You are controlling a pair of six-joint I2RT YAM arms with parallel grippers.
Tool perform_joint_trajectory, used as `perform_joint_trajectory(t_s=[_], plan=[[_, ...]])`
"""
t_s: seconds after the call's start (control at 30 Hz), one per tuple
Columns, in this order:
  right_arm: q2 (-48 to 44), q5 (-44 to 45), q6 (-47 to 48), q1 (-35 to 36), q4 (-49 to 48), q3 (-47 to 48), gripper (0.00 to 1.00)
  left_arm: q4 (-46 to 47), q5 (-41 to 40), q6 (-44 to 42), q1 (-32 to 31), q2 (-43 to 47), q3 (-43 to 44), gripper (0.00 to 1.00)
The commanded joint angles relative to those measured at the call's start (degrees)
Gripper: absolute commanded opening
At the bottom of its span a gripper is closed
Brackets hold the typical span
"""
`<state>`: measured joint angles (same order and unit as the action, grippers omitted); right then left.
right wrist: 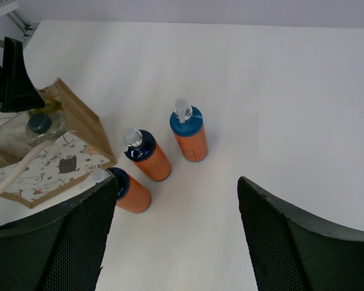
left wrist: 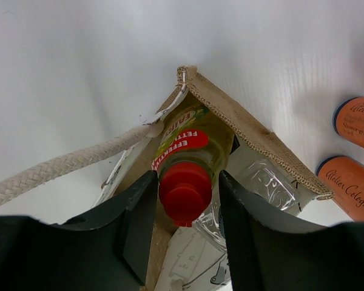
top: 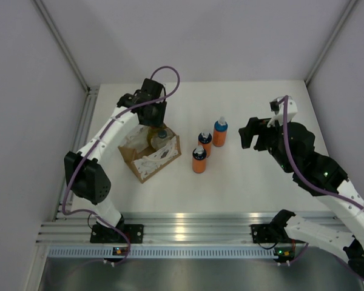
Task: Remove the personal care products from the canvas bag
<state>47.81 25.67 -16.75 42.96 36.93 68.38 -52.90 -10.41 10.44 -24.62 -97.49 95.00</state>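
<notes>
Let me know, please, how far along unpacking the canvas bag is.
Done: three orange bottles stand on the table outside the canvas bag. In hand: the left gripper brackets the yellow bottle's red cap inside the bag, seemingly not yet clamped. Left: that bottle and the translucent dark-capped bottle beside it.

White table (top: 249, 182); aluminium rail (top: 194, 233) at near edge.
</notes>
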Motion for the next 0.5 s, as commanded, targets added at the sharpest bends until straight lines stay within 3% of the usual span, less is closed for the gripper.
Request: perform_joint_trajectory(t_s=[0.0,0.03,0.33,0.47], plan=[[-0.09,0.52,-0.03,-0.6,0.6,2.2,0.77,-0.53,-1.27,-1.12,0.19,0.2,1.59,0.49],[0.0,0.52,-0.21,-0.6,0.6,2.2,0.77,-0.71,-1.54,-1.12,0.19,0.28,1.68,0.44],[1.84,0.43,-0.03,-0.6,0.34,2.81,0.77,-1.41,-1.63,-1.3,0.19,0.81,2.91,0.41],[2.28,0.34,-0.03,-0.6,0.43,2.99,0.77,-1.41,-1.28,-1.38,0.19,0.64,2.82,0.33]])
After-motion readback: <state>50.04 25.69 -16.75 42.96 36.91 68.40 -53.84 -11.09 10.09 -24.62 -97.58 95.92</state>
